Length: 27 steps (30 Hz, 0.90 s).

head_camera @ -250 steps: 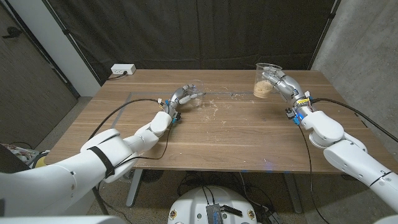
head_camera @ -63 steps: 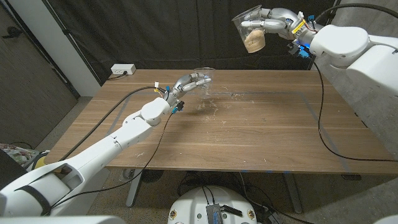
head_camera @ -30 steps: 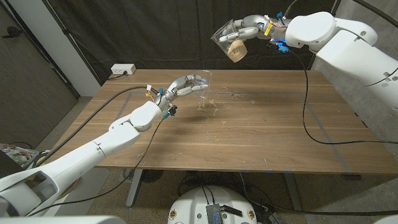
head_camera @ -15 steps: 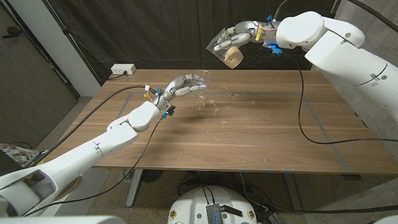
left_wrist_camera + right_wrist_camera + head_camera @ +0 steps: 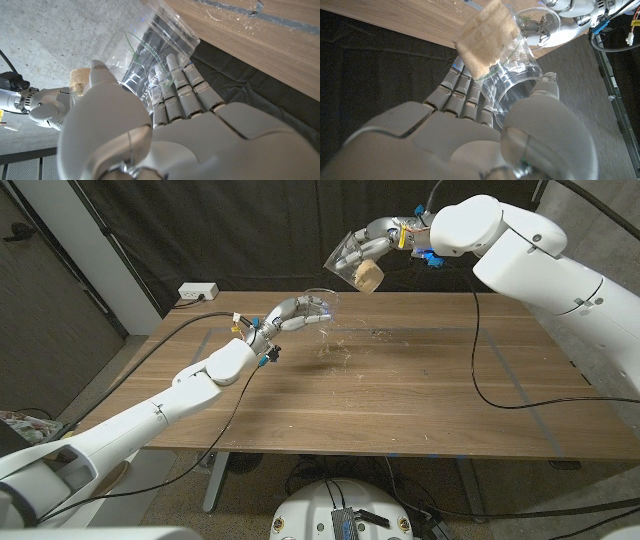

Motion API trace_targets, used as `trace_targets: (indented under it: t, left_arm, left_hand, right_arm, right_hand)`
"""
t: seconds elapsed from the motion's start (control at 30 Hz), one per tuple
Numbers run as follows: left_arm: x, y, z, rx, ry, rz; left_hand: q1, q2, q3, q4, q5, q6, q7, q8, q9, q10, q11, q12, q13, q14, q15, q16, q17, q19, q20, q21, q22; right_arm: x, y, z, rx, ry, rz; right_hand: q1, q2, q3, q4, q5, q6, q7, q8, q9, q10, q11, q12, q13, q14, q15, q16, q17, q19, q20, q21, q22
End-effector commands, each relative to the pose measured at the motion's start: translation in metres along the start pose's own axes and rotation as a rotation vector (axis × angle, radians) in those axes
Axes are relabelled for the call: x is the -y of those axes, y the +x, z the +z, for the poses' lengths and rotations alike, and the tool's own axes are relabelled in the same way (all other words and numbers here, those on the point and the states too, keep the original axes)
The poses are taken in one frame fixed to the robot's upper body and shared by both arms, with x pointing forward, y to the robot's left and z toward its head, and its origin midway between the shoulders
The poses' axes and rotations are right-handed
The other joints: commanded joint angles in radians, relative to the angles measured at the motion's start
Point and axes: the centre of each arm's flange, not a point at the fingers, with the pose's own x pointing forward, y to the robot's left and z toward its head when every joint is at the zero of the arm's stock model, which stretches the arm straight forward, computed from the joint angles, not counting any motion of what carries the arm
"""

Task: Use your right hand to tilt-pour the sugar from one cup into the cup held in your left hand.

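Clear plastic is seen in both hands. In the head view, a tilted cup [image 5: 347, 252] is gripped by the right hand [image 5: 375, 238] near the upper middle of the frame, high above the wooden counter [image 5: 400, 390], with its mouth turned up and toward the left. The sugar [image 5: 367, 275] is gathered in a tan clump at the low side of that cup. In the right wrist view the same cup [image 5: 520, 82] is wrapped by the right hand [image 5: 465, 135], fingers on one side and thumb on the other, and the sugar [image 5: 485, 42] is packed at the end of the cup farthest from the palm.

A second clear cup [image 5: 322, 304], with no sugar visible inside, is held by the left hand [image 5: 292, 313] at the centre-left of the head view, well above the counter's far part and below and left of the tilted cup; the two cups are apart. In the left wrist view this cup [image 5: 155, 55] is clasped between thumb and fingers of the left hand [image 5: 165, 135], and the counter's edge is seen at the upper right. Pale scattered grains [image 5: 340, 350] are visible on the counter under the left hand's cup. A white power strip [image 5: 197, 293] lies at the counter's far left corner.
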Motion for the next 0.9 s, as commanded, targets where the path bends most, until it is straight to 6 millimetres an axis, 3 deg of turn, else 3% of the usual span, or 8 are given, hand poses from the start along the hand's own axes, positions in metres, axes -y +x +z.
trace_targets:
  t: [0.03, 0.9]
  left_arm:
    - [-0.019, 0.016, -0.01, -0.002, 0.035, 0.003]
    - [-0.024, 0.011, -0.019, -0.012, 0.02, -0.006]
  left_hand:
    - [0.005, 0.01, -0.011, -0.001, -0.001, 0.005, -0.006, 0.002, -0.001, 0.011, -0.012, 0.005, 0.001, 0.007, -0.087, -0.004, 0.004, -0.005, -0.025, 0.006, 0.002]
    - [0.004, 0.013, -0.018, 0.002, -0.009, 0.01, -0.008, 0.005, -0.004, 0.018, -0.014, 0.006, 0.0, 0.012, -0.088, -0.011, 0.009, -0.004, -0.027, 0.01, 0.002]
  right_arm:
    - [-0.003, 0.006, 0.002, -0.077, -0.082, 0.038]
    - [-0.001, 0.027, 0.005, -0.19, -0.301, 0.084]
  right_hand:
    - [-0.006, 0.004, 0.001, 0.002, 0.003, 0.019, -0.009, 0.006, 0.004, 0.007, -0.002, -0.006, 0.0, 0.012, -0.182, -0.004, 0.005, -0.001, -0.036, 0.007, 0.001]
    - [-0.006, 0.005, 0.001, 0.0, 0.01, 0.033, -0.02, 0.005, 0.003, 0.014, -0.015, -0.009, 0.004, 0.022, -0.183, -0.01, 0.012, -0.005, -0.038, 0.008, -0.008]
